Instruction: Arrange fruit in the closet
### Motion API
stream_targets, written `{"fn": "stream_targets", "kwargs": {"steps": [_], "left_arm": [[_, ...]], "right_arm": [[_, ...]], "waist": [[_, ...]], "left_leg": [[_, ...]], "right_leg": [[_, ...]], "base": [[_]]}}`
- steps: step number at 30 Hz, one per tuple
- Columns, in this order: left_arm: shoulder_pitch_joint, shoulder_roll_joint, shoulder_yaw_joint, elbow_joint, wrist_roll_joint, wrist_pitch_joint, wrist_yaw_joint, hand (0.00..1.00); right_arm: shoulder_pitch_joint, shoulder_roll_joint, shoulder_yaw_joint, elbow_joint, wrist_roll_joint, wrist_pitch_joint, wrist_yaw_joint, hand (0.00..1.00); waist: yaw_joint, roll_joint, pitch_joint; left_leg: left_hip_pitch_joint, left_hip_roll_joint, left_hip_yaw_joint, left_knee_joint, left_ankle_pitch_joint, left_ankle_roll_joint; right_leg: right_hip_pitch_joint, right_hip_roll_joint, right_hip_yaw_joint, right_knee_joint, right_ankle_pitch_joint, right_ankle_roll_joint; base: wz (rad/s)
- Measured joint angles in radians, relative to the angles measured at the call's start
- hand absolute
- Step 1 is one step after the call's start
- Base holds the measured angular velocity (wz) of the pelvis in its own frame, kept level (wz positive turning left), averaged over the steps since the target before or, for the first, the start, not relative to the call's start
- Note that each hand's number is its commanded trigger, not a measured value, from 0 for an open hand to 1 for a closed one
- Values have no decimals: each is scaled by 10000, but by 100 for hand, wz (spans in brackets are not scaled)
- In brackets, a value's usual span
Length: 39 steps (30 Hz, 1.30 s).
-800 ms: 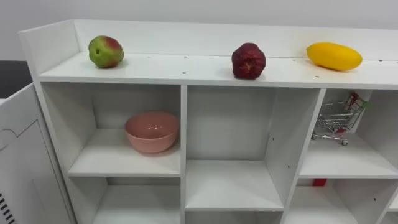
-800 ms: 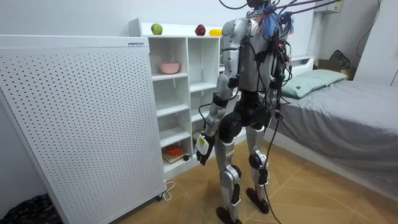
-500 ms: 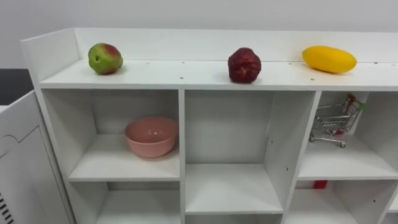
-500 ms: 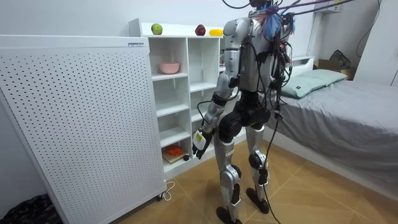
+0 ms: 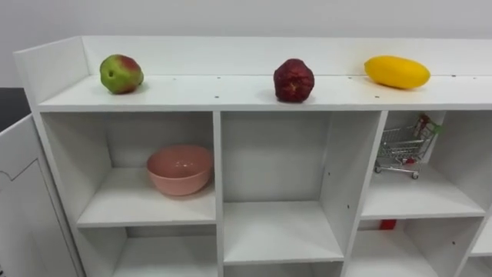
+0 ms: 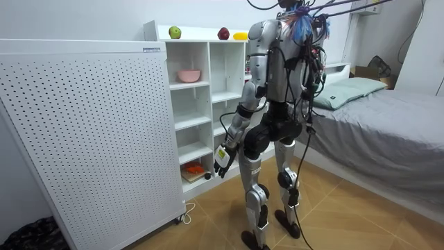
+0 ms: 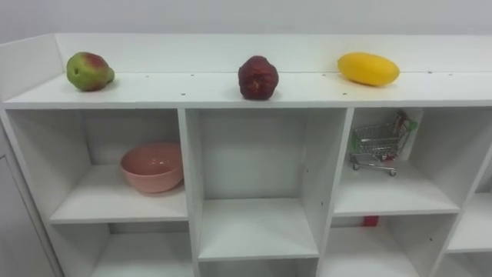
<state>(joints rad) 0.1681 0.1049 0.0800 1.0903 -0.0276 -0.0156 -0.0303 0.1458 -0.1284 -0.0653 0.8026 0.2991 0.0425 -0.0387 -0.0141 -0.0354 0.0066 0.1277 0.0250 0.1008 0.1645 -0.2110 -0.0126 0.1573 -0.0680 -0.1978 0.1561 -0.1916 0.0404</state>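
While the left hand is held low, its state unreadable, the round green-red fruit is judged firm and best clasped around its middle.

Both eye views look from the robot's head, slightly downward and square-on at the front of the white closet. They are near it and take in its top and upper compartments. The right eye sits just right of the left. Both share the green-red fruit, dark red fruit, yellow fruit, pink bowl and toy cart. The room view stands well back, behind the robot, facing the same closet. A perforated panel is near on the room view's left and a bed on its right.
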Motion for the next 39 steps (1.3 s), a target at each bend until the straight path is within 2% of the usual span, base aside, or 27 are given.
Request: {"fn": "stream_targets", "kwargs": {"steps": [3, 4, 5, 6, 10, 12, 16, 18, 19, 20, 23, 26, 29, 31, 32, 35, 39], "left_arm": [[46, 58, 58, 4, 10, 2, 13, 0], [65, 59, 79, 6, 2, 4, 25, 0], [105, 60, 131, -8, -4, 2, 42, 0], [119, 84, 184, 0, -9, 0, 63, 0], [265, 388, 216, 41, 2, -194, 204, 0], [375, 454, 257, 12, 8, -260, 244, 0], [434, 456, 445, 59, 369, -337, 357, 0], [467, 440, 430, 112, 864, -340, 434, 0], [493, 438, 417, 125, 923, -340, 439, 0], [561, 436, 362, 127, 1114, -340, 467, 0], [658, 444, 346, 450, 1430, -358, 572, 0], [865, 474, 221, 570, 1847, -251, 686, 0], [1050, 483, -65, 555, 2537, 10, 629, 0], [1092, 465, -90, 556, 2944, 168, 537, 0], [1091, 464, -105, 550, 3109, 205, 453, 0], [1047, 427, -144, 509, 3543, 235, 336, 0], [833, 426, -144, 462, 3931, 323, 170, 0]], "right_arm": [[-66, 1, -75, -2895, -822, -102, -628, 0], [-64, 1, -74, -3467, -931, -105, -754, 0], [-52, 3, -61, -4621, -1091, -113, -965, 0], [-45, 1, -18, -5654, -1115, -221, -1155, 0], [-52, 4, 46, -7590, -1954, -595, -1500, 0], [-69, 4, 37, -7819, -2141, -751, -1642, 0], [-64, -3, -4, -8605, -2631, -760, -1997, 0], [-76, -67, 4, -9536, -2718, -842, -2232, 0], [-78, -98, 7, -9738, -2718, -909, -2284, 0], [-131, -199, 33, -10023, -2732, -1074, -2368, 0], [-561, -437, 27, -10405, -3017, -1157, -2421, 0], [-924, -616, 17, -10457, -3047, -1337, -2554, 0], [-1023, -701, 20, -10461, -3045, -1367, -2678, 0], [-1252, -708, 21, -10463, -3045, -1368, -2739, 0], [-1453, -720, 21, -10464, -3041, -1368, -2766, 0], [-2047, -766, -8, -10467, -3031, -1374, -2788, 0], [-2799, -1237, -70, -10467, -2947, -1382, -2887, 0]], "waist": [[-42, -40, 4], [-31, 55, -7], [-25, 48, 0], [15, 40, -38], [18, -55, -68], [22, -70, -80], [119, -57, -100], [216, 90, -124], [224, 124, -121], [274, 192, -77], [344, 242, -65], [391, 154, -54], [508, 42, -57], [512, -36, 6], [502, -67, 8], [477, -112, -20], [477, -137, -47]], "left_leg": [[53, 2, 25, -17, -3, -1], [53, 5, 25, -25, -5, -3], [26, 8, 25, -36, -7, -4], [20, 12, 26, -38, -8, -7], [-127, 25, 28, -28, -8, -9], [-112, 12, 28, -28, -8, -9], [-153, 2, 70, -27, -8, -8], [-104, 14, 132, -13, -7, -7], [-70, 14, 132, -10, -7, -7], [35, 14, 131, -12, -7, -7], [59, 42, 129, -21, -7, -8], [49, 48, 38, 3, -8, -10], [41, 41, 18, 26, -8, -9], [18, 41, -3, 50, -8, -9], [-17, 40, -23, 53, -8, -9], [-63, 33, -61, 63, -7, -8], [-137, 22, -176, 96, -6, -7]], "right_leg": [[-16, 5, 14, -33, -1, 2], [-20, 8, 21, -34, -2, 3], [-53, 11, 17, -40, -2, 3], [-103, 19, 29, -41, -2, 3], [-143, 26, 18, -33, 0, 1], [-144, 13, 29, -32, 0, 1], [-251, 2, 37, -14, 0, 1], [-252, 5, 64, 34, 1, 0], [-215, 5, 64, 28, 1, 0], [-159, 6, 64, 26, 1, 1], [-145, 17, 52, 161, -3, 6], [-95, 28, 8, 175, 4, -5], [-71, 24, -5, 165, 4, -5], [-79, 24, -17, 164, 4, -5], [-107, 24, -34, 163, 4, -5], [-112, 20, -66, 156, 4, -4], [-115, 13, -183, 150, 2, -2]], "base": [[-1], [0], [0], [0], [0], [0], [-6], [-7], [0], [0], [-1], [2], [2], [0], [3], [4], [9]]}}
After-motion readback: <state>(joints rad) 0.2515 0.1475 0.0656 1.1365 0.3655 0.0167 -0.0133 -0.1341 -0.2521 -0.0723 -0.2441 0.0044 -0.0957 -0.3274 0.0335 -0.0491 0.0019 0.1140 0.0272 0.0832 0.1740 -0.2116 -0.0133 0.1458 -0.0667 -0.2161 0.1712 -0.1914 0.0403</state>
